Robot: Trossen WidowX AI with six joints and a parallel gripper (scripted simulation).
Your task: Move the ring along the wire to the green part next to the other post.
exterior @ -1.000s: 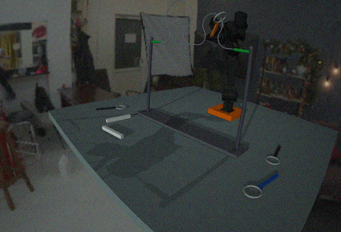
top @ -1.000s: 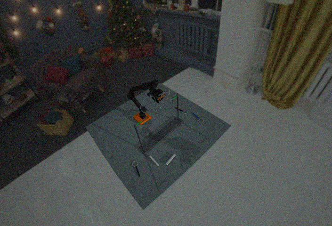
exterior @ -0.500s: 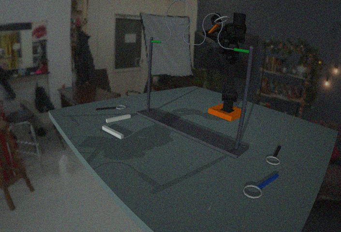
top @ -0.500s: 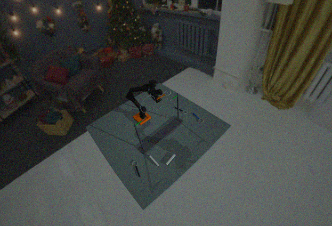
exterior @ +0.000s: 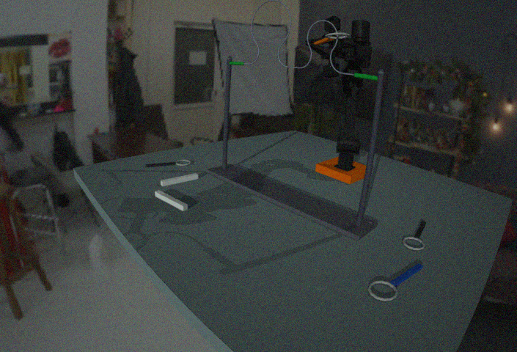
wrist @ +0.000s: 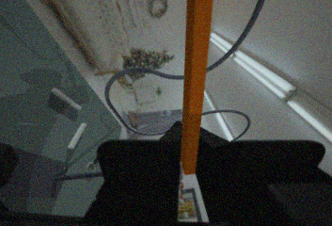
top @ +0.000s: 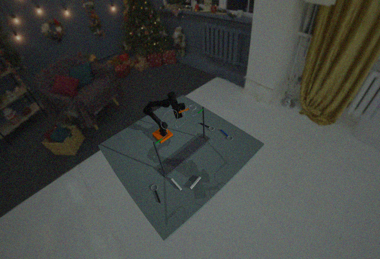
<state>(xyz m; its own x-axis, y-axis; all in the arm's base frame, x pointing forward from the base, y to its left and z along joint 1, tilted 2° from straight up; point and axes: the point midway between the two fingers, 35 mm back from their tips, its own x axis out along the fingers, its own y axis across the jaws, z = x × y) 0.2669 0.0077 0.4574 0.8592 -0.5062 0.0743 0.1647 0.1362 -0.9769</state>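
Note:
The orange handle [top: 184, 110] [exterior: 322, 41] [wrist: 197, 85] is between the fingers of my gripper [top: 179, 111] [wrist: 182, 125], which is shut on it. In the exterior view the white ring [exterior: 342, 38] lies nearly flat around the upper part of the wire's hump nearest the right post [exterior: 371, 145]. Contact between ring and thin grey wire [exterior: 294, 67] [wrist: 145, 71] cannot be told. One green part [top: 200, 111] [exterior: 366, 76] is beside that post; the other green part [top: 159, 141] [exterior: 237, 63] is beside the far post [top: 158, 158] [exterior: 226, 116]. The ring is outside the wrist view.
The dark stand base [top: 185, 152] [exterior: 292, 199] joins the posts. My orange arm base [top: 158, 135] [exterior: 334, 171] is behind it. On the table lie a blue-handled ring [top: 225, 133] [exterior: 406, 274], two black-handled rings and two white bars. Wire loops rise close beside the arm.

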